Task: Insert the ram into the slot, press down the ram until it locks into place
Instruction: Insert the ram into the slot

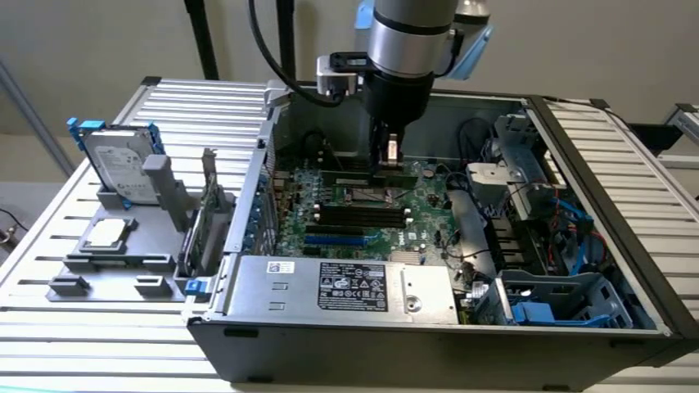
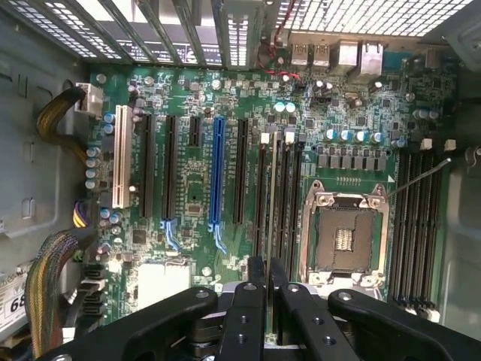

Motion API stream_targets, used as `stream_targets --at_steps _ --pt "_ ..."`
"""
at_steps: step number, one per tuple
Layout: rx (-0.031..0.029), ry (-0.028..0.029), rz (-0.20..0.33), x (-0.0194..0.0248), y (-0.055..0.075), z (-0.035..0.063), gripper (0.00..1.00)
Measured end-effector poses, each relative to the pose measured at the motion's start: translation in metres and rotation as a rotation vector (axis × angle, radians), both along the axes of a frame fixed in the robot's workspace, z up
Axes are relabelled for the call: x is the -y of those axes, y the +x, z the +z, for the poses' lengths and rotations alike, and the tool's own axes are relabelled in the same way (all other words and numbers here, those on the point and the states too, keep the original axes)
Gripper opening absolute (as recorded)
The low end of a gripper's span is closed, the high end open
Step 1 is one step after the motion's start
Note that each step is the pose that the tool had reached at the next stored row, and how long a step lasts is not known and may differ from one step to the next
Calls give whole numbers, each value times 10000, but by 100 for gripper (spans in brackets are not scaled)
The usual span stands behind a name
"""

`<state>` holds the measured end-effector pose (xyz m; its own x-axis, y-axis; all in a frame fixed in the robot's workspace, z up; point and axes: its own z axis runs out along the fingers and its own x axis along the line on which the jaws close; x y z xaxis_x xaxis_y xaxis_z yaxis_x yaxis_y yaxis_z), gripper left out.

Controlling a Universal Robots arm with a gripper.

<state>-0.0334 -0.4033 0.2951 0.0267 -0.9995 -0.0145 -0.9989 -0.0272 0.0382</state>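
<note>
Arm: I have the silver robot arm (image 1: 410, 33) reaching straight down into the open grey metal computer case (image 1: 437, 340), which stands on the slatted metal tabletop (image 1: 110, 352).
Gripper: the black gripper (image 1: 390, 164) (image 2: 267, 263) hangs low over the large green motherboard (image 2: 195, 188), towards the board's far edge in the exterior view.
Grip: it is clamped on a memory stick.
Slot: the long narrow black plastic memory slot (image 2: 264, 195) runs in line with the gripper, just ahead of it. It is one of several parallel black sockets beside the square silver processor socket (image 2: 344, 237).
Second bank: more black memory sockets (image 2: 417, 218) lie on the processor socket's other side.
Blue slot: the long blue plastic slot (image 2: 219, 173) lies among black expansion slots, apart from the gripper.
Tabletop's edge at the exterior view's left: a grey plastic tray (image 1: 110, 262) carries an upright silver hard drive (image 1: 120, 168).
</note>
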Motion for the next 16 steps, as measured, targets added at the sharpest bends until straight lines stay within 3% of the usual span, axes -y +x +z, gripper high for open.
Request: stream_targets --at_steps 16 --pt "0 0 -134 56 12 -290 14"
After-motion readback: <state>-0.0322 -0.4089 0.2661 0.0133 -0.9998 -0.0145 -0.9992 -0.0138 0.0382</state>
